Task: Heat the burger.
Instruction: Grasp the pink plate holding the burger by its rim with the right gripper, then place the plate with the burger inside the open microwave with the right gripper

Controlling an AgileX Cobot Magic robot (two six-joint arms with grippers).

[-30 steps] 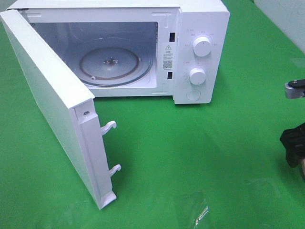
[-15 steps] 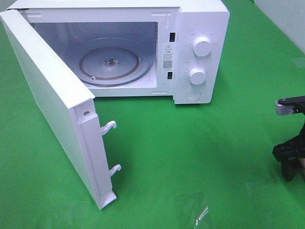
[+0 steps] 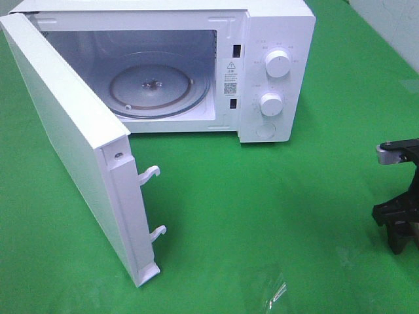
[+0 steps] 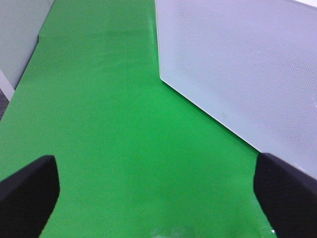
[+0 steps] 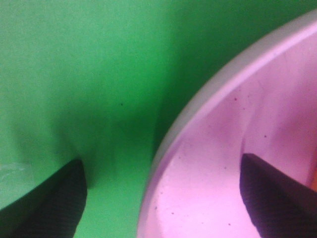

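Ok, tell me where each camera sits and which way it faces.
Exterior high: looks down at the open microwave on green cloth; right gripper at right edge.
Left wrist: on the left arm, facing the door across cloth; open left gripper shows.
Right wrist: on the right arm, close over the pink plate rim; fingertips straddle it.
Shared: the door, exterior and left wrist.

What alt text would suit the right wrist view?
The right gripper hangs open with the rim of a pink plate between its dark fingertips. One fingertip is over the plate, the other over the green cloth.
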